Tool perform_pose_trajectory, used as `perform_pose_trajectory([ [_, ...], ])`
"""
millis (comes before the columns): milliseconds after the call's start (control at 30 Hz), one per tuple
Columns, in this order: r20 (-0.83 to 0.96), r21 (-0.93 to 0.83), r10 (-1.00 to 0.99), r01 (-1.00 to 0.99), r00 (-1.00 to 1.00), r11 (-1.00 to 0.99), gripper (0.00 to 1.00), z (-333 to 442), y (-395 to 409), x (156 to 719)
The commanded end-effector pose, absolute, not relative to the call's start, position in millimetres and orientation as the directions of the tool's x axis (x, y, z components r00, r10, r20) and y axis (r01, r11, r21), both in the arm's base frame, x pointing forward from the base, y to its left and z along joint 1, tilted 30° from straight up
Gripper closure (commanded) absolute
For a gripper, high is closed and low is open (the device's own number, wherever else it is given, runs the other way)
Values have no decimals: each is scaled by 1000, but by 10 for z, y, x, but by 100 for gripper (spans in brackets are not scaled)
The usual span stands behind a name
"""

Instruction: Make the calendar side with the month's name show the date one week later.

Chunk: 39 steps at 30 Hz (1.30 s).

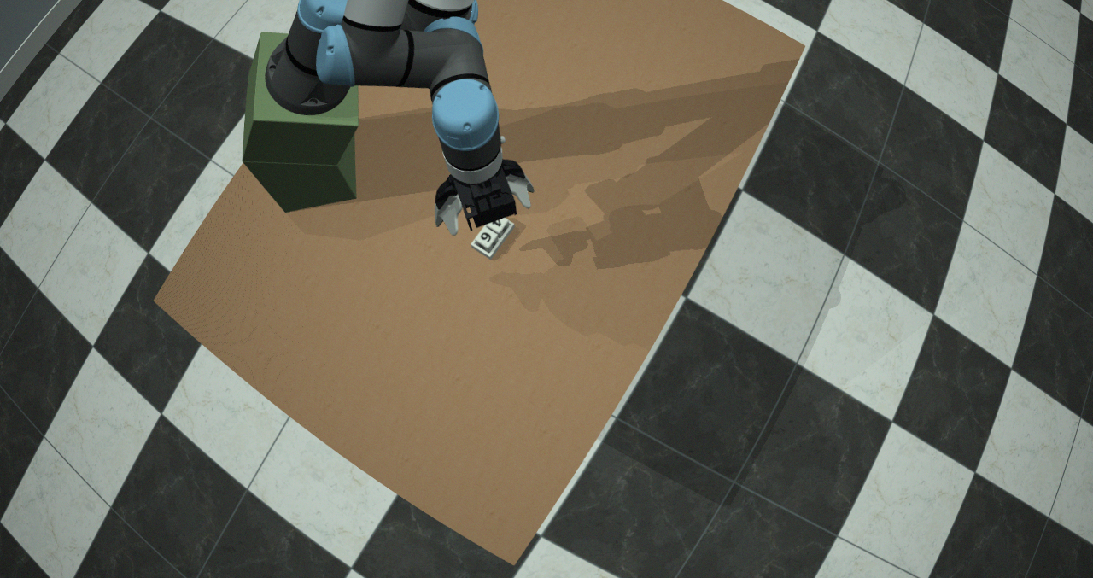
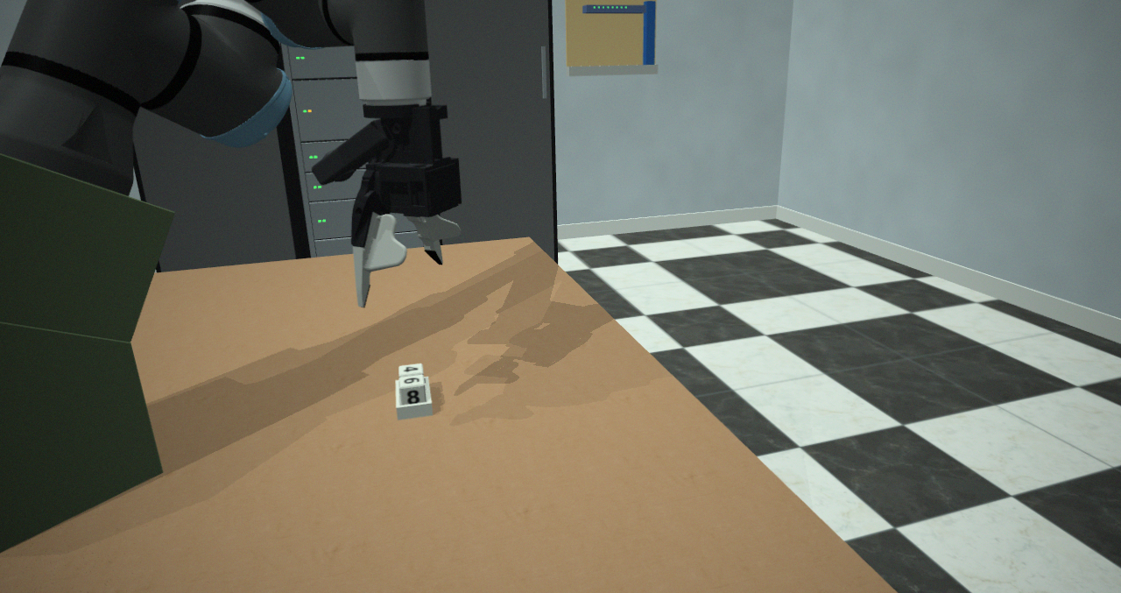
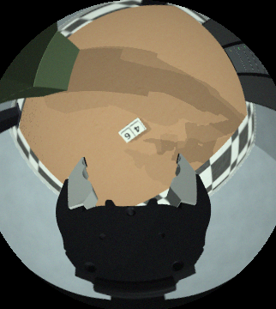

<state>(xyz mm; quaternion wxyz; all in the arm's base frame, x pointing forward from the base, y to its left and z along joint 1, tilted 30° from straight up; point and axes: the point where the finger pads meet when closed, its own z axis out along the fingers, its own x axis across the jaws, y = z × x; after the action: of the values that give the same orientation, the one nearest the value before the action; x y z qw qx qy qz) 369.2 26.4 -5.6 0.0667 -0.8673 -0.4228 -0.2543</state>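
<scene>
A small white tray (image 1: 484, 250) (image 2: 414, 412) stands on the brown table and holds two white number cubes side by side. One cube (image 1: 487, 236) (image 2: 411, 382) (image 3: 128, 136) has a 6 on top, and its end face in the exterior view shows an 8. The other cube (image 2: 410, 369) (image 3: 137, 128) has a 4 on top; my gripper partly hides it in the top view. The month's name and the digits on that side cannot be read in any view. My gripper (image 1: 489, 212) (image 2: 401, 285) (image 3: 131, 156) is open and empty, well above the tray.
The arm stands on a green pedestal (image 1: 300, 140) (image 2: 74, 401) (image 3: 57, 64) at one side of the brown table (image 1: 428, 391) (image 2: 548, 495) (image 3: 95, 159). Dark cabinets (image 2: 489, 119) stand behind the table. The arm's shadow falls beside the tray.
</scene>
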Motion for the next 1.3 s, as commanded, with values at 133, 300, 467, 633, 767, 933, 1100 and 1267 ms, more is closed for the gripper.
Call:
perform_pose_trajectory([
  [133,498,-15,540,630,678,-777,0,-75,328,3704],
  [300,493,-76,441,542,750,-837,0,-78,345,3720],
  [467,481,-132,342,452,808,-882,0,-80,359,3737],
  [633,470,-167,277,392,838,-905,0,-81,367,3748],
  [767,448,-218,173,295,877,-930,0,-84,379,3765],
  [933,420,-268,65,193,905,-944,0,-87,388,3784],
  [1100,397,-301,-11,119,918,-946,0,-89,394,3797],
  [1267,357,-347,-125,7,926,-938,0,-94,400,3817],
])
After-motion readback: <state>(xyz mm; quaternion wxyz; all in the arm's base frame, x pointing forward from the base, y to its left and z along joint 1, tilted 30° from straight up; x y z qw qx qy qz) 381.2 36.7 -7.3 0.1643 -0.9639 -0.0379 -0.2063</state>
